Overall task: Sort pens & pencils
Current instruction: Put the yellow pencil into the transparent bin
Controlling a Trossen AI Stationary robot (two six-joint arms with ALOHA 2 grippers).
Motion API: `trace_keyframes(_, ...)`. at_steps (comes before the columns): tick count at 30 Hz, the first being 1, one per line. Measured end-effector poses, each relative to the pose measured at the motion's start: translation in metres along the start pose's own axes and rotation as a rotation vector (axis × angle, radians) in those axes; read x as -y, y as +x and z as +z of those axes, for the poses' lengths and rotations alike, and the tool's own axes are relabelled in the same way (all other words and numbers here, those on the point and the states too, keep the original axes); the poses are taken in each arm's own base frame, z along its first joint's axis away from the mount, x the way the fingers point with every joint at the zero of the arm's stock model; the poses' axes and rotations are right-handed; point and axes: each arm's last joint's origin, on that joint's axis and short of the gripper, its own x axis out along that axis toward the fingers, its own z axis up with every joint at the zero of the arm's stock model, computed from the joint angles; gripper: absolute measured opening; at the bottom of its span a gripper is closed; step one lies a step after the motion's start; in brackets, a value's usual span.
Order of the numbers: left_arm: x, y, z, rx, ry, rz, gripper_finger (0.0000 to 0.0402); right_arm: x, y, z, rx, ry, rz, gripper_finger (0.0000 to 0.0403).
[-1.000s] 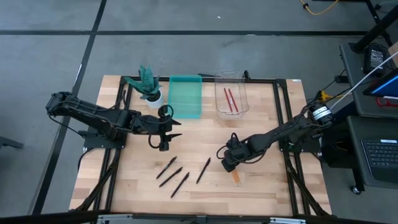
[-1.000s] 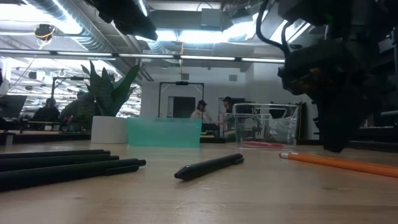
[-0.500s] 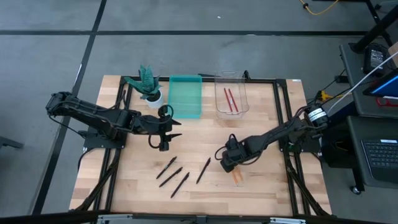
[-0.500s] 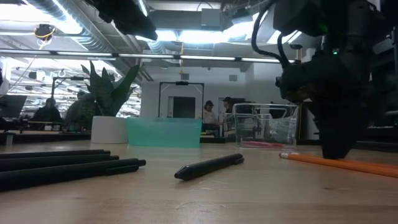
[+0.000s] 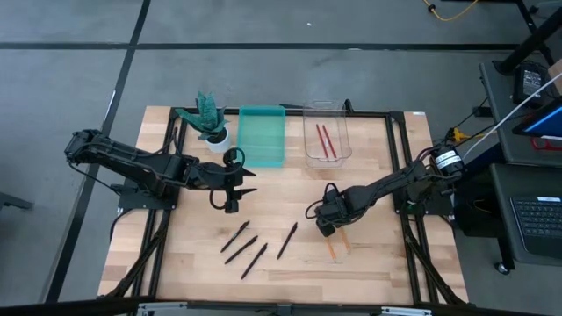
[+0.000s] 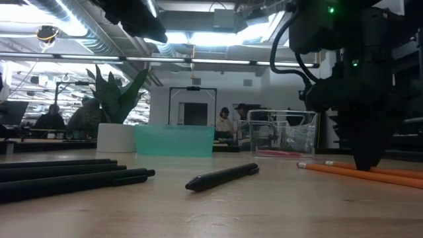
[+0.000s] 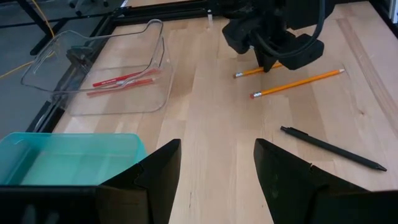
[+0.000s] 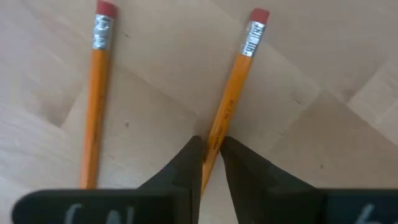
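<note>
Two orange pencils [image 8: 96, 106] lie side by side on the table, also seen in the high view as pencils [image 5: 335, 247]. My right gripper [image 8: 211, 163] stands over them, pointing down, part open around one of them. Two red pencils [image 5: 326, 140] lie in the clear tray [image 5: 309, 158]. Several black pens [image 5: 248, 247] lie flat on the wood near the front, one pen [image 5: 287, 239] closest to the right gripper [image 5: 329, 219]. My left gripper [image 7: 217, 168] hangs open above the table near the teal tray [image 5: 262, 136], touching nothing. My right gripper has the shaft of one orange pencil, well below the eraser end [image 8: 258, 15], between its two fingers [image 8: 189, 163], not yet pinched. The fingers come from above, pointing down, and lie across the pencil. The pencil lies flat on the table [image 6: 344, 173].
A potted plant [image 5: 209, 116] stands at the far left next to the teal tray. The second orange pencil lies close beside the one between the fingers. Bare wood stretches between the pens and the trays. People sit in the room behind the table [image 6: 225, 122].
My right gripper has come down from just above the table onto the orange pencils, shifting slightly toward the table's right and far side. A second pencil now shows beside it in the low view. The left arm has kept still.
</note>
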Motion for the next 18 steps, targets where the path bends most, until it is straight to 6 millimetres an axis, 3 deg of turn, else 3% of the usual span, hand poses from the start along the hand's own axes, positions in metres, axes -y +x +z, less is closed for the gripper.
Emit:
trace_keyframes(8,0.0,0.0,0.0,0.0,0.0,0.0,0.0198,-0.0013,0.001,0.0015,0.004,0.004,0.022,0.0066)
trace_keyframes(14,0.0,0.0,0.0,0.0,0.0,0.0,0.0198,-0.0008,0.0009,0.0015,0.005,0.004,0.018,0.0019)
trace_keyframes(18,0.0,0.0,0.0,0.0,0.0,0.0,0.0198,-0.0013,0.0004,0.0017,0.005,-0.028,0.021,0.0013)
